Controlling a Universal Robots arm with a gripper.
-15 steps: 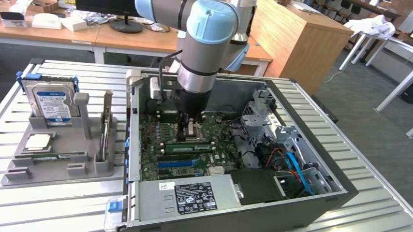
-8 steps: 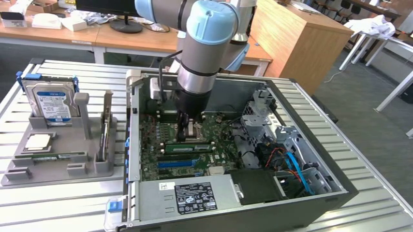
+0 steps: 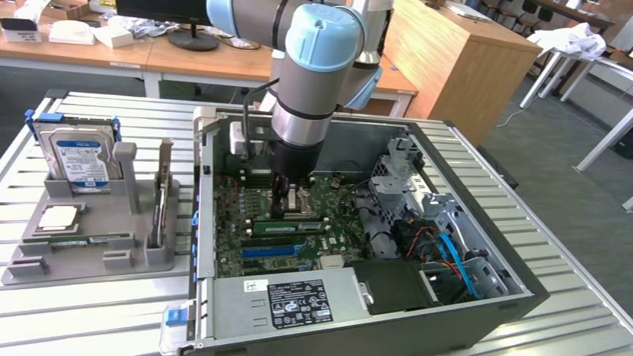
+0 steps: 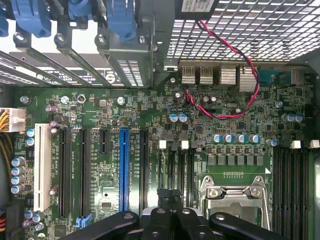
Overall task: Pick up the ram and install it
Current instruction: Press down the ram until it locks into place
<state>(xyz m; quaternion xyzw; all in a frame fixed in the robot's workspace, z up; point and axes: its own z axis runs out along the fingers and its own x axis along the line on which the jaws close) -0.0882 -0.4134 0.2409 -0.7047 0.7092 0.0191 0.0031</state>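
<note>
The ram (image 3: 290, 225) is a long green strip with a pale label. It stands on edge over the motherboard's memory slots (image 4: 178, 170) inside the open computer case (image 3: 475, 222). My gripper (image 3: 282, 202) hangs straight down into the case with its tips just above the strip's middle. In the wrist view the black fingers (image 4: 165, 216) meet with no gap over those slots, so the gripper is shut. I cannot tell whether the fingers pinch the strip's top edge or only hover over it.
The processor socket (image 4: 235, 195) with its metal frame lies beside the slots, and a blue expansion slot (image 4: 124, 170) on the other side. A grey holder (image 3: 99, 259) at the exterior view's left carries a hard drive (image 3: 77, 154) and a square silver chip (image 3: 58, 216). Drive cages and cables (image 3: 445, 245) crowd the case's right side.
</note>
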